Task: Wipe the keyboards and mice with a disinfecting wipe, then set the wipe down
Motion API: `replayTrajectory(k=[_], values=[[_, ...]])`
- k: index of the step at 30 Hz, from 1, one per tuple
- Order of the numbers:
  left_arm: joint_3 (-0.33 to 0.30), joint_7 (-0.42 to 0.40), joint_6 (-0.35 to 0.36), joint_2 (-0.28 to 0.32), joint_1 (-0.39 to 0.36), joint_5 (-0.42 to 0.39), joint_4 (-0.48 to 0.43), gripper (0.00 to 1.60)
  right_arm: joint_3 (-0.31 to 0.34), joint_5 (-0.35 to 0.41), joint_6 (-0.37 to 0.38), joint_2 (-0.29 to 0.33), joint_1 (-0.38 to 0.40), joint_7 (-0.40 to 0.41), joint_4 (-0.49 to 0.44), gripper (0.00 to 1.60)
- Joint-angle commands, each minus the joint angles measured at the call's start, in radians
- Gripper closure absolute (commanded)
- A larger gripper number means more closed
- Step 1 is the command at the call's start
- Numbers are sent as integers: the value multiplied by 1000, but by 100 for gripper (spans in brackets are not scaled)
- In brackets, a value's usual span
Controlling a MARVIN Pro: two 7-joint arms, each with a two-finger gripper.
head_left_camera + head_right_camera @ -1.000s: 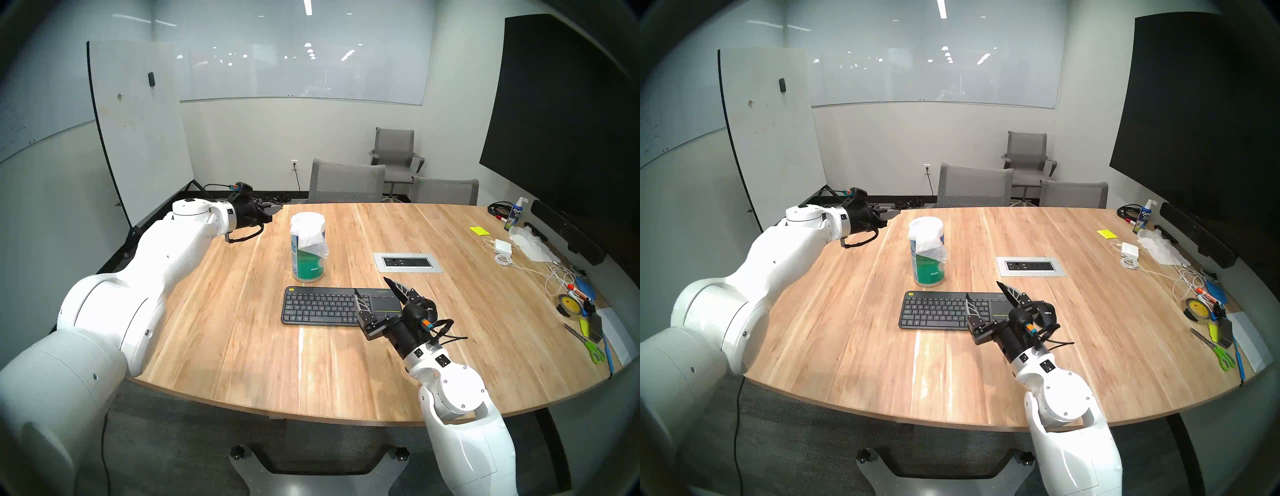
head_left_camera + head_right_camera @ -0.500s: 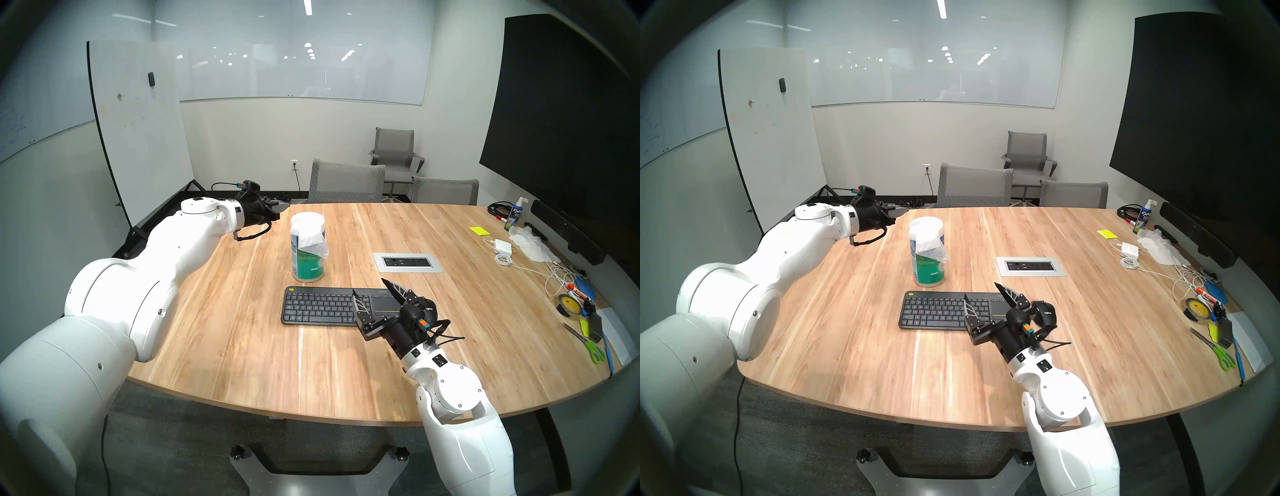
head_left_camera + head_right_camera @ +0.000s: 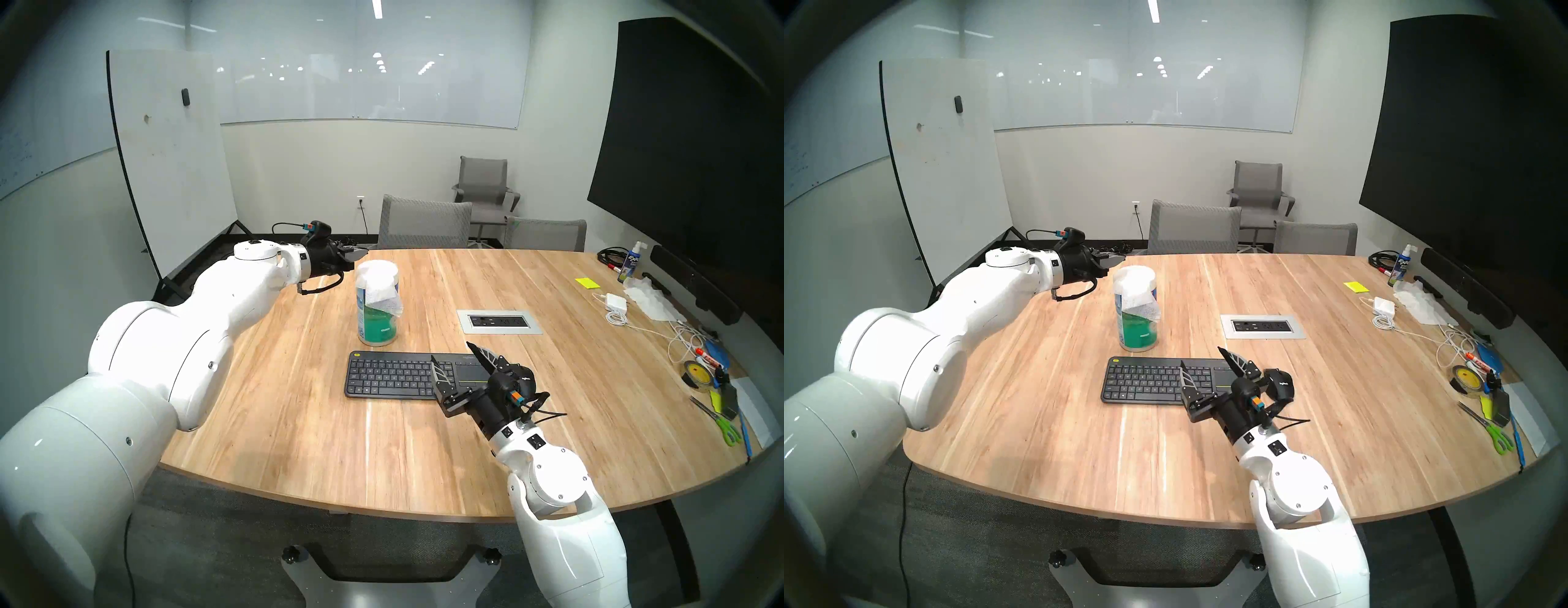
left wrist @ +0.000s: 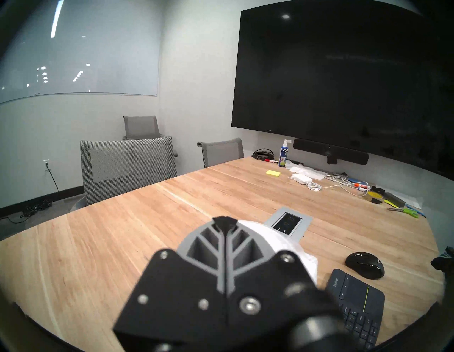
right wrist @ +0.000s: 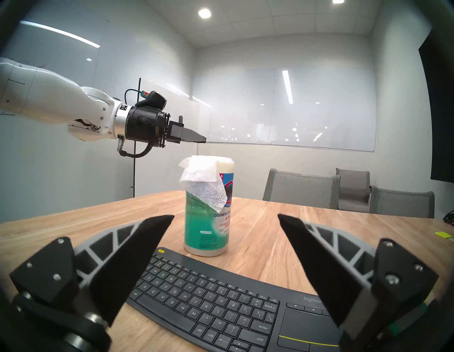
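One canister (image 5: 208, 209) upright, wipe (image 5: 202, 183) draped over lid | left hand (image 5: 202, 139) pinched together, empty | right hand (image 5: 226, 218) spread apart

A white disinfecting wipe (image 5: 202, 183) with a fine woven pattern is draping over a blue-green canister (image 5: 208, 221). The keyboard (image 3: 394, 375) is showing dark grey with a yellow-green corner button. The mouse (image 4: 365, 265) is looking black. The table (image 3: 466, 424) is displaying streaked light wood grain, and its far clutter is perhaps including green-handled scissors (image 3: 727, 433).
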Motion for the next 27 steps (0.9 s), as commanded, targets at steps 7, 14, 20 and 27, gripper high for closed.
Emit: replayTrajectory(k=[7,14,20,27], values=[[14,-11,13,-29,-88,21,46,160,7,13,3,-2,20,-3,-15,0],[20,-8,20,-34,-97,33,70,160,10,20,6,-2,19,-5,-14,0],[23,-16,22,-38,-96,39,79,160,13,26,8,-2,20,-4,-15,0],[26,-24,22,-42,-93,46,86,160,14,33,12,-1,20,-1,-19,0]])
